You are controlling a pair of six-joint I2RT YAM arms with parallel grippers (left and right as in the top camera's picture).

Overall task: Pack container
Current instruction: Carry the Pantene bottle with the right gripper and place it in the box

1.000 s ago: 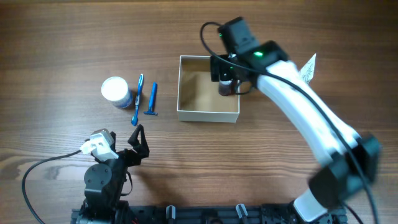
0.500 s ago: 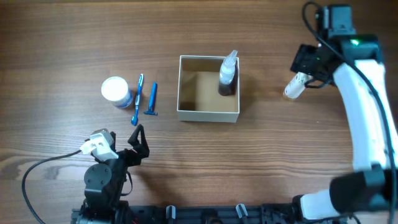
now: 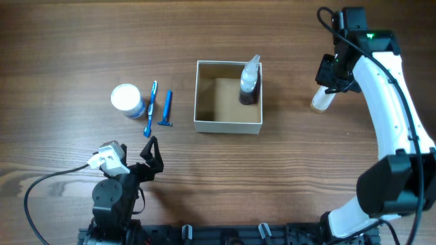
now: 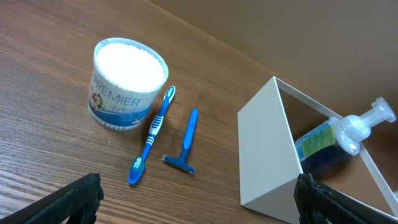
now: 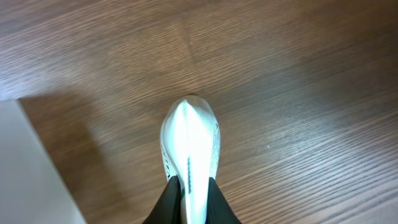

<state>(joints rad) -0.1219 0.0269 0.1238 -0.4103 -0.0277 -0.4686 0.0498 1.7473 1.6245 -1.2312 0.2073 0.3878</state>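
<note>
The container point(image 3: 227, 126), a white-walled box with a tan inside, sits mid-table and also shows in the left wrist view point(image 4: 267, 155). A dark pump bottle point(image 3: 249, 83) stands in its far right corner point(image 4: 336, 140). My right gripper point(image 3: 328, 83) is to the right of the box, shut on a white tube point(image 3: 321, 101). In the right wrist view the black fingers point(image 5: 171, 202) pinch the crimped end of the tube point(image 5: 189, 146) well above the wood. My left gripper point(image 3: 151, 152) rests open near the front edge point(image 4: 199, 208), holding nothing.
Left of the box lie a round white-lidded jar point(image 3: 127, 100), a blue toothbrush point(image 3: 150, 109) and a blue razor point(image 3: 167, 109). The left wrist view shows the same jar point(image 4: 127, 84), toothbrush point(image 4: 151, 137) and razor point(image 4: 185, 144). A cable trails at front left.
My right gripper let go of the pump bottle in the container, swung right and shut on the white tube. The left arm has not moved.
</note>
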